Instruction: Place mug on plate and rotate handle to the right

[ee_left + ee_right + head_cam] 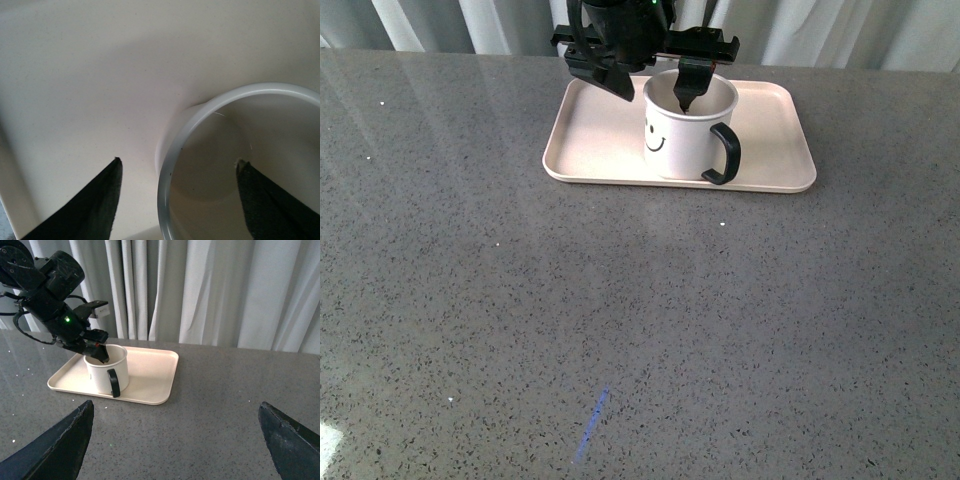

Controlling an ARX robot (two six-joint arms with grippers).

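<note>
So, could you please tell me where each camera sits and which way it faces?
Front view: on the robot's body, facing forward over the table at the mug on the plate; left arm shows.
Left wrist view: on the left arm, looking down onto mug rim and plate; its open jaws straddle the mug's wall.
Right wrist view: on the right arm, looking across at mug, plate, left arm; its open jaws show.
All three share mug and plate.

the mug (682,138) stands on the plate (598,135) at the far side of the table (620,330), handle (729,153) pointing right.
</note>
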